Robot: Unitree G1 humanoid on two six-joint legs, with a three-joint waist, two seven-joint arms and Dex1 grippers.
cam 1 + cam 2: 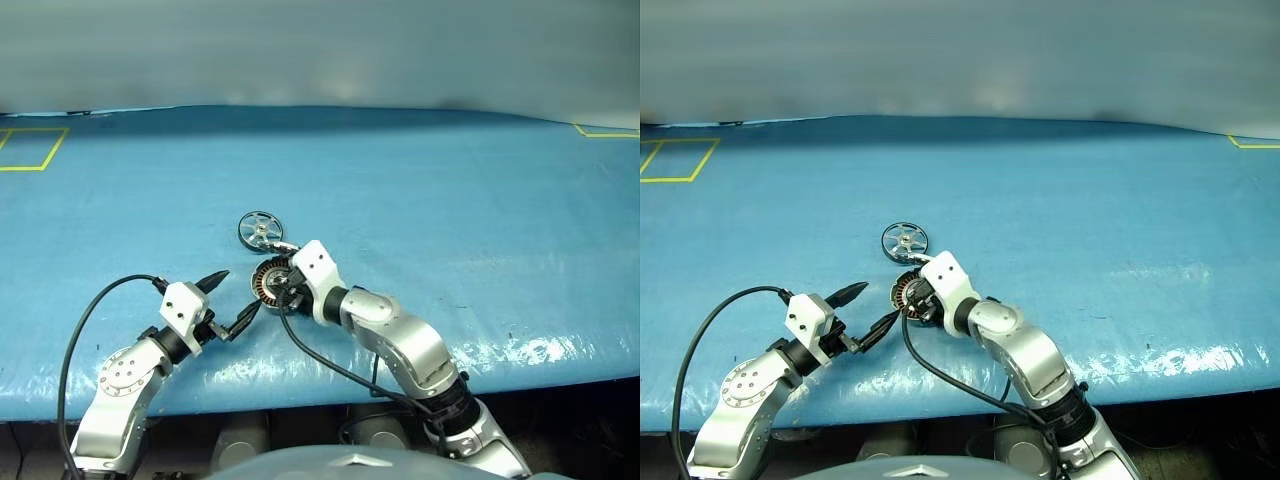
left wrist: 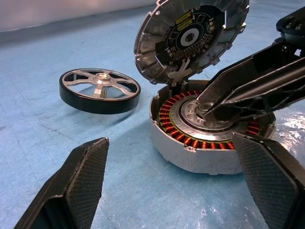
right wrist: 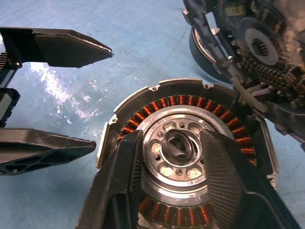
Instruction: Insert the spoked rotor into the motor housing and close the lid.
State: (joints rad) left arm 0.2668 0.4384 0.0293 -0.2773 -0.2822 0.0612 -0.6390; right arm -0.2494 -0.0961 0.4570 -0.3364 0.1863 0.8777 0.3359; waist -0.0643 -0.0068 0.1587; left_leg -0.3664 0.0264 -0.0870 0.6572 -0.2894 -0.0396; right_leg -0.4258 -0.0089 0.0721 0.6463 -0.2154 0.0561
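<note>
Surface: a desk (image 1: 450,190) under a blue cover is carrying everything.
Motor housing (image 2: 200,143): sitting on the cover near the front edge, its ring of copper windings showing.
Lid (image 2: 190,38): standing tilted open, joined to the housing's far edge, dark patterned inner face showing.
Spoked rotor (image 2: 100,89): lying flat on the cover just beyond the housing, apart from it.
Right end effector (image 3: 178,157): reaching over the open housing, its fingers parted either side of the silver centre hub, grasping nothing.
Left end effector (image 1: 230,298): hovering just beside the housing, fingers spread wide and released.
</note>
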